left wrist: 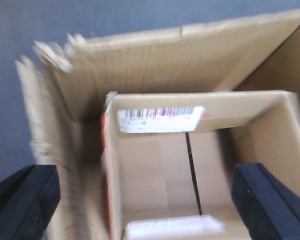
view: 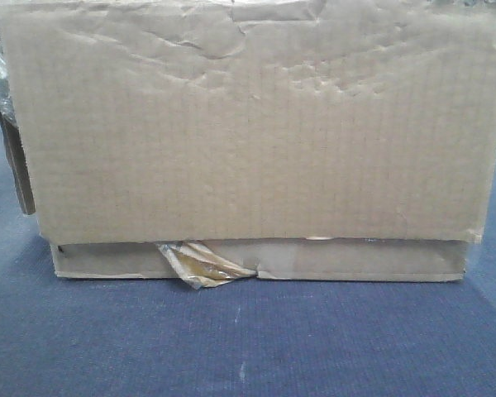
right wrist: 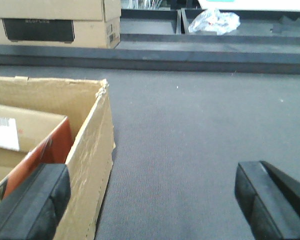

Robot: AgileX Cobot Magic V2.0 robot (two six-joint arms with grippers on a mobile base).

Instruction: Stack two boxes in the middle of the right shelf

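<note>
- Directly ahead in the front view, the open box's folded-out front flap fills nearly the whole frame. Its wrinkled broad face is square to the camera, and its long axis runs side to side.
- It hangs over the box's lower side, which lies the same way. The flap overhangs the lower side at both ends.
- A crumpled yellowish tape scrap hangs from the box's front edge onto the blue-grey carpet.
- The left pincer is spread wide and grips nothing.
- Below and ahead of it is an open brown box with its flaps folded out. This view is blurred.
- Between the left pincer's fingers, inside that box, sits a smaller open carton. It has a red side and a white barcode label.
- The right pincer is also spread wide and empty.
- The open brown box's corner is just beside its left finger, and bare grey carpet lies under the right finger.
- Far ahead of the right pincer are stacked cartons and a crumpled plastic bag.
</note>
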